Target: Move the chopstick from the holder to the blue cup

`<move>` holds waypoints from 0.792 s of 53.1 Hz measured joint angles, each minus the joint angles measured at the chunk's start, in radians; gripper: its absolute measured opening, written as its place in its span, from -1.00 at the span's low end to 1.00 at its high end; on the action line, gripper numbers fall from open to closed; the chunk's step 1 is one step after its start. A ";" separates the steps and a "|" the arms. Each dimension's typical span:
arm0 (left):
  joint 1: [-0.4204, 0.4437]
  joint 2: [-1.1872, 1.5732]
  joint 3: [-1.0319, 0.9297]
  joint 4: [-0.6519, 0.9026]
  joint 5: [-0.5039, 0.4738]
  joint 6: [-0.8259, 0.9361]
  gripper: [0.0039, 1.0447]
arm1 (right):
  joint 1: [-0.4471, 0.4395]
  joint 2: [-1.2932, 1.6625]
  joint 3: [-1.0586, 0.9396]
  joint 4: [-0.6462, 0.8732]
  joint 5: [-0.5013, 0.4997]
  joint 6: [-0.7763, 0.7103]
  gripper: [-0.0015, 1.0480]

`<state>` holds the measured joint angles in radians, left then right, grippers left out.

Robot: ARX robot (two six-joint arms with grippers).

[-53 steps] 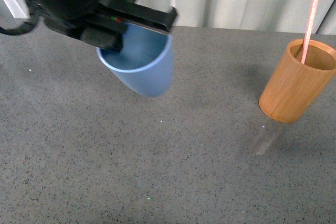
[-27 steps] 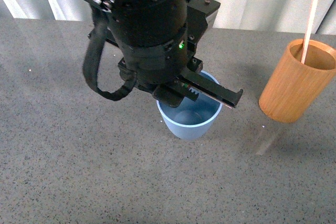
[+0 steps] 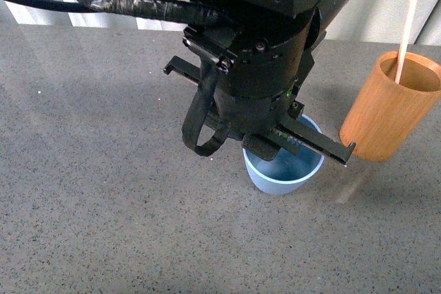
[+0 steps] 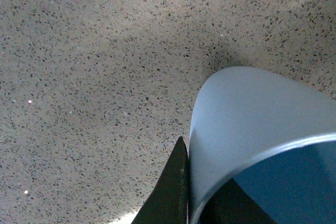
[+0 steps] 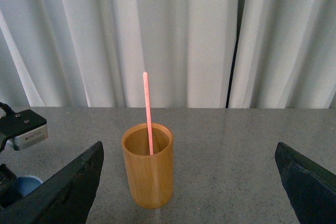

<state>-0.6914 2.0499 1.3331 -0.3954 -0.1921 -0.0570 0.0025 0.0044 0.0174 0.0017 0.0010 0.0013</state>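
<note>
The blue cup (image 3: 284,172) stands upright on the grey speckled table, just left of the holder (image 3: 386,111). My left gripper (image 3: 298,144) comes down from above and is shut on the cup's rim, one finger outside the wall and one inside (image 4: 191,192). The holder is an orange-brown wooden cylinder (image 5: 148,174) with one pink-red chopstick (image 3: 408,25) standing in it, leaning on its rim (image 5: 148,114). My right gripper (image 5: 189,153) is open, level with the holder and set back from it, the holder nearer one finger. It does not show in the front view.
The grey speckled table (image 3: 103,204) stretches wide to the left and front. A white pleated curtain (image 5: 184,35) hangs behind the table's far edge. The bulky left arm (image 3: 262,60) with its black cable hides the table's middle in the front view.
My left arm carried the blue cup from the back left, where it was tilted, rightward and down. The cup is now upright close beside the holder. Holder and chopstick have not moved.
</note>
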 joint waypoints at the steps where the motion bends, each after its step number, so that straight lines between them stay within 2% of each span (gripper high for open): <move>1: -0.001 0.003 0.000 0.002 0.000 0.000 -0.94 | 0.000 0.000 0.000 0.000 0.000 0.000 0.81; 20: -0.004 0.011 0.004 0.027 -0.011 0.000 -0.94 | 0.000 0.000 0.000 0.000 0.000 0.000 0.81; 37: -0.001 0.013 0.036 0.013 -0.026 0.000 -0.14 | 0.000 0.000 0.000 0.000 0.000 0.000 0.81; 42: 0.006 0.011 0.044 0.008 -0.032 0.002 0.24 | 0.000 0.000 0.000 0.000 0.000 0.000 0.81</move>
<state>-0.6849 2.0605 1.3769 -0.3874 -0.2237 -0.0547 0.0025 0.0044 0.0174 0.0017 0.0010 0.0013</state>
